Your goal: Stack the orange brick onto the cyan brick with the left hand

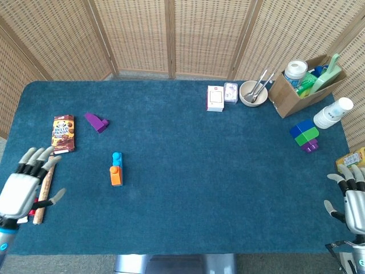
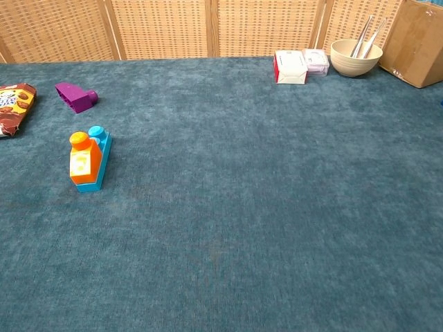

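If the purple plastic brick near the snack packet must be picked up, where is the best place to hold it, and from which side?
Probably pinch the purple plastic brick across its two long flat sides, coming from above. It lies on its side on the blue felt table, its round stud pointing sideways, so the flat sides are free.

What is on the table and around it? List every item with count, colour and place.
orange brick: 1, orange, left-centre, sitting on the cyan brick
cyan brick: 1, cyan, under the orange brick
purple brick: 1, purple, far left
snack packet: 1, brown, left edge
wooden stick: 1, tan, left edge
toothpaste tube: 1, white, left edge
small boxes: 2, white, far centre
bowl: 1, cream, holding utensils
cardboard box: 1, brown, far right, filled
paper cups: 1 stack, white, right
brick stack: 1, blue, green, purple, right
yellow packet: 1, right edge
left robot hand: empty, fingers spread, near left
right robot hand: empty, near right
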Available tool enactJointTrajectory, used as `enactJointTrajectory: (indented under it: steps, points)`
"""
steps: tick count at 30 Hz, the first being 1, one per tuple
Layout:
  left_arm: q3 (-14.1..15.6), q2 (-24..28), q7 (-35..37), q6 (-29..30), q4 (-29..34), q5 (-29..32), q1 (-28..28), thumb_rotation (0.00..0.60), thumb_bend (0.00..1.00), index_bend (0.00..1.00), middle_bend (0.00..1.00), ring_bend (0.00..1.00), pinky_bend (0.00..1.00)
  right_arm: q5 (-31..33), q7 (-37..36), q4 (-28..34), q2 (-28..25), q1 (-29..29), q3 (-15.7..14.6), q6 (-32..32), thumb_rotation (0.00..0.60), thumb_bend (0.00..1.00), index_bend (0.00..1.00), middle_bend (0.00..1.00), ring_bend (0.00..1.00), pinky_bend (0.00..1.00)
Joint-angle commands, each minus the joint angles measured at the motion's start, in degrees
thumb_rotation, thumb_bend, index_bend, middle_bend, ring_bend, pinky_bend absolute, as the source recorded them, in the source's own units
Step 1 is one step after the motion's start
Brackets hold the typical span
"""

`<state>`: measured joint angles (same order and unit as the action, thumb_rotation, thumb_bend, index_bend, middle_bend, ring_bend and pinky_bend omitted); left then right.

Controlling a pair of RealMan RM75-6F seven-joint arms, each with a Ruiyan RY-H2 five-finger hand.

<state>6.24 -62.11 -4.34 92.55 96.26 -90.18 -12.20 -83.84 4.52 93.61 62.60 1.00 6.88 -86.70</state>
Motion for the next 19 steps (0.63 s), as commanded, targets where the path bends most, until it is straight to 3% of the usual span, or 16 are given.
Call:
enactJointTrajectory:
  steps: [1, 8, 19]
  points:
    - [2.24, 1.08, -1.24, 3.78, 0.62, 1.25, 5.33, 0.455, 0.33, 0.17, 0.05, 0.0, 0.0, -0.84, -0.08, -0.1, 0.08, 0.41, -0.32, 0.2, 0.6, 0.22, 0.29, 0.16, 0.0, 0.0]
    - [3.97, 0.72, 1.35, 8.74, -1.13, 2.04, 12.99, 0.465, 0.33, 0.2, 0.08, 0.0, 0.0, -2.4, 0.11, 0.23, 0.41, 1.23, -0.87, 0.33, 0.598, 0.22, 0.28, 0.16, 0.0, 0.0]
    - [2.46, 0.1, 2.99, 10.34, -2.17, 0.63, 16.33, 0.471, 0.33, 0.23, 0.08, 0.0, 0.0, -3.69, -0.76, 0.48, 0.43, 1.37, -1.9, 0.01, 0.599, 0.22, 0.28, 0.16, 0.0, 0.0]
